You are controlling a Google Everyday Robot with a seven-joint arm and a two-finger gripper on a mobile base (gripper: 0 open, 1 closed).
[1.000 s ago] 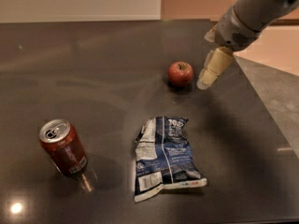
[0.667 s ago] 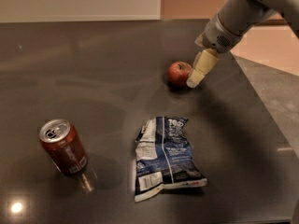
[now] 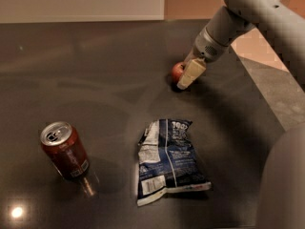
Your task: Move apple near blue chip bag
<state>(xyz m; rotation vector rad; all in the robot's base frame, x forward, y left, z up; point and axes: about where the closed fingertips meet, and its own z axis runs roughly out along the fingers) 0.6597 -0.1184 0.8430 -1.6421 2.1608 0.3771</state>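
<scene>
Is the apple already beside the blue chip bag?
No, the apple sits far up the table from the blue chip bag, with the claw right at it.

Red soda can [image 3: 64, 151], upright, silver top showing, at front left of a dark glossy table [image 3: 95, 80]; a pale wall [image 3: 81, 1] runs behind it.
</scene>
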